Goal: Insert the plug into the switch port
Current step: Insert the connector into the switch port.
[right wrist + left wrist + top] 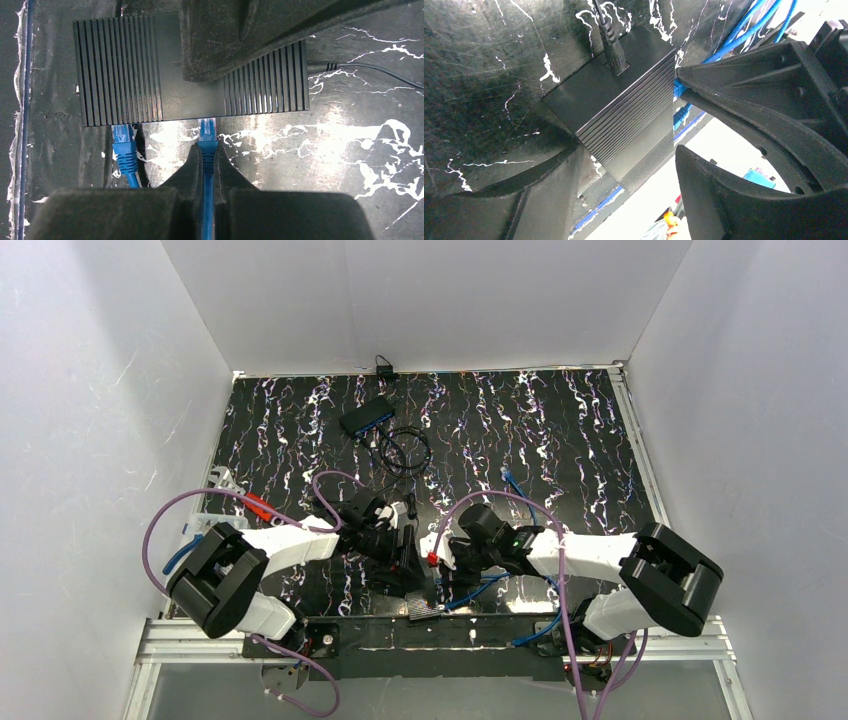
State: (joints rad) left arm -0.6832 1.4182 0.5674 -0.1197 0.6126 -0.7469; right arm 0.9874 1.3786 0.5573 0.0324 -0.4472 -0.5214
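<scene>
The black ribbed switch (125, 70) lies near the table's front edge, also seen in the top view (403, 582) and the left wrist view (624, 110). My right gripper (207, 150) is shut on a blue plug (207, 131), whose clear tip meets the switch's port face near its middle. A second blue plug (123, 137) sits in a port to the left. My left gripper (624, 165) has its jaws apart across the switch, and one finger (225, 40) lies over the switch's top. A black power lead (350, 67) enters the switch's end.
A second dark box (366, 416) with a coiled black cable (405, 448) lies at the back of the mat. Blue cables (480, 590) run toward the front rail (640, 648). An orange tool (258, 506) lies at the left edge. White walls enclose the table.
</scene>
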